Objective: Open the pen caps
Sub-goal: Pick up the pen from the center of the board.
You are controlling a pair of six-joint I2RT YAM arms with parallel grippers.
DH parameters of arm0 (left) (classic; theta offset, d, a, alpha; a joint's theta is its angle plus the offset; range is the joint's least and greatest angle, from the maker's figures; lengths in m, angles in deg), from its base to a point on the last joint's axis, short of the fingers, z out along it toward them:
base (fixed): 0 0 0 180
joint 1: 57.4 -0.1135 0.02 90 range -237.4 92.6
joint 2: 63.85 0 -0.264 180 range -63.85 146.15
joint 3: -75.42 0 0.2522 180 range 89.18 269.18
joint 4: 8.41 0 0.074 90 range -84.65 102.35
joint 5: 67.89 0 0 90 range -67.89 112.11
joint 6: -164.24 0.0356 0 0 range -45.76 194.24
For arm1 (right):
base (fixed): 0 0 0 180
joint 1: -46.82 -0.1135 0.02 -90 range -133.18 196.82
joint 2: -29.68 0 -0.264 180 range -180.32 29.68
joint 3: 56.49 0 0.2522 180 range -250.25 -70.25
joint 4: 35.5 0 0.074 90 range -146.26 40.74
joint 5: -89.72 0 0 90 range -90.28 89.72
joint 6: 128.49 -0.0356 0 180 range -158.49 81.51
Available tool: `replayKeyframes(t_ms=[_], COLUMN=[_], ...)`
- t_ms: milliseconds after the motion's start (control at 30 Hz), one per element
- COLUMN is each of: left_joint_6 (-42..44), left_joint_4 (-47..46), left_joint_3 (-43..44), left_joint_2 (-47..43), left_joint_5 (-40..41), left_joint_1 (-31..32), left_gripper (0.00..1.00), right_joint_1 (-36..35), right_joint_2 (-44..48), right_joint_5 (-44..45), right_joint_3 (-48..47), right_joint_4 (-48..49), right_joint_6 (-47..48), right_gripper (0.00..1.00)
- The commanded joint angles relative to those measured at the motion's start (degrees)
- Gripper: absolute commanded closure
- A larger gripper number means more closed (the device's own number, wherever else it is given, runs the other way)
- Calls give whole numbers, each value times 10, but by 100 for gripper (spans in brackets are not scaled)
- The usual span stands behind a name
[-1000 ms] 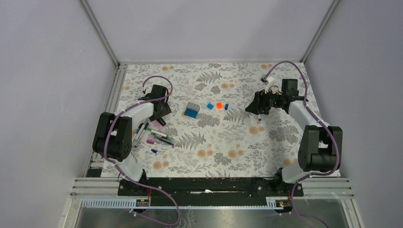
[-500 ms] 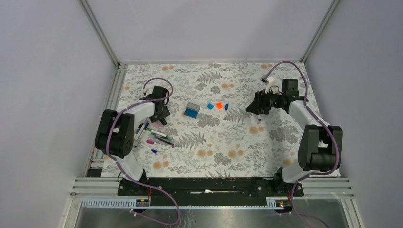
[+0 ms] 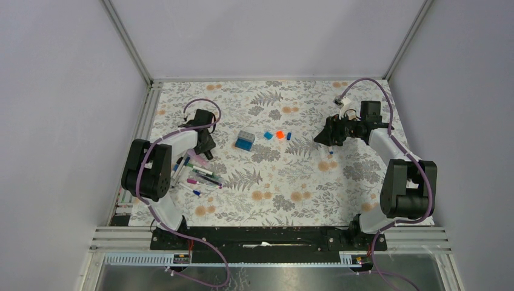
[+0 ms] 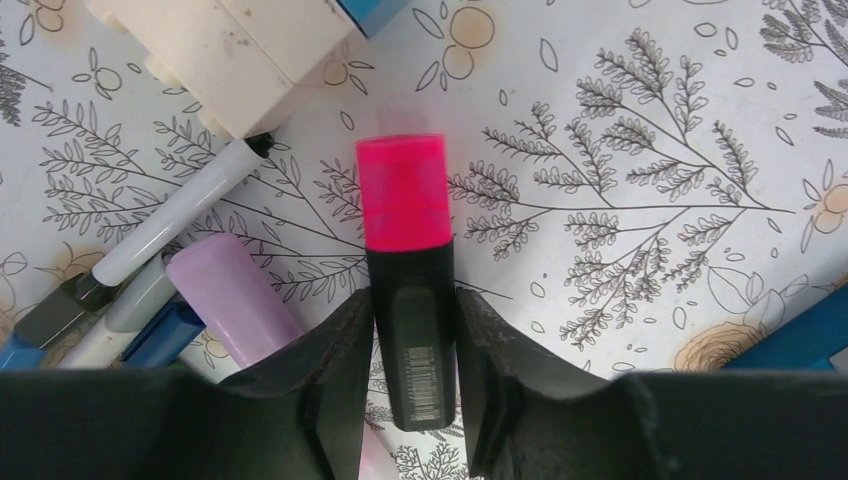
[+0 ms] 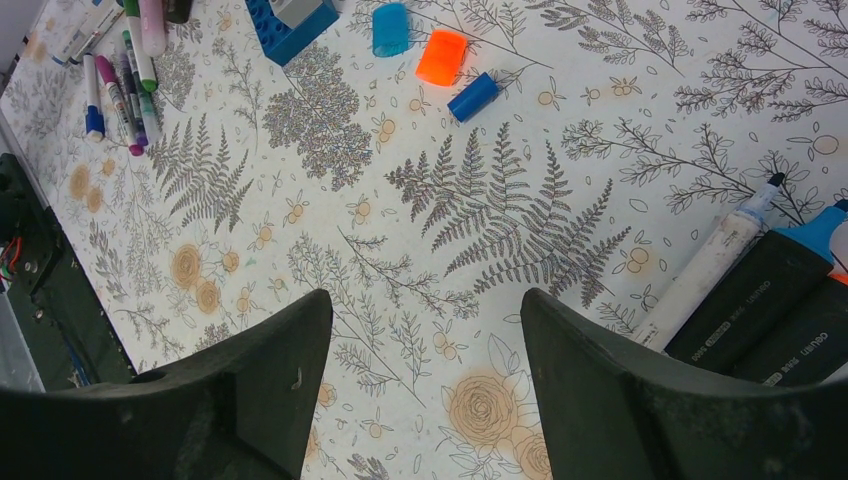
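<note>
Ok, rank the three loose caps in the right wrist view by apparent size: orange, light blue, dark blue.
Largest: orange cap and light blue cap, too alike to separate.
Smallest: dark blue cap, clearly slimmer.

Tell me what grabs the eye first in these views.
The pink highlighter, bright cap pointing away, sits pinched in the left gripper at the left of the table. At the centre, a loose orange cap glows between a light blue cap and a dark blue cap, ahead of the open right gripper.
</note>
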Motion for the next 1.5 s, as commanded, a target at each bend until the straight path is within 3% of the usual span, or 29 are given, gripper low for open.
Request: replayKeyframes(t_ms=[0, 267, 433, 700, 800, 867, 933, 1000, 1100, 1267, 1467], left_joint_6=[0, 8, 26, 43, 19, -20, -56, -83, -111, -137, -146], left_joint_4=[-12, -39, -90, -219, -309, -386, -460, -524, -585, -614, -558], left_joint_3=[2, -10, -42, -131, -170, -198, -223, -227, -216, -166, -100], left_joint_2=[14, -25, -87, -213, -249, -264, -268, -260, -236, -179, -131], left_joint_5=[-33, -76, -139, -290, -378, -421, -438, -437, -427, -381, -246], left_joint_1=[-3, -2, -1, -1, 1, 10, 28, 53, 97, 174, 255], left_gripper=[69, 90, 97, 100, 100, 100, 100, 100, 100, 100, 100], right_joint_1=[4, 6, 6, 6, 6, 6, 4, -5, -33, -84, -116], right_joint_2=[2, 4, 7, 10, 8, 9, 11, 18, 30, 32, 34], right_joint_5=[-16, -19, -35, -91, -124, -156, -206, -238, -237, -200, -127], right_joint_3=[-1, 0, 1, 5, 8, 22, 52, 99, 144, 148, 130], right_joint_4=[11, 12, 12, 1, 5, 49, 156, 317, 454, 443, 368], right_joint_6=[7, 7, 8, 24, 17, -23, -140, -283, -368, -362, -324], right_gripper=[24, 24, 24, 25, 25, 25, 25, 24, 19, 19, 20])
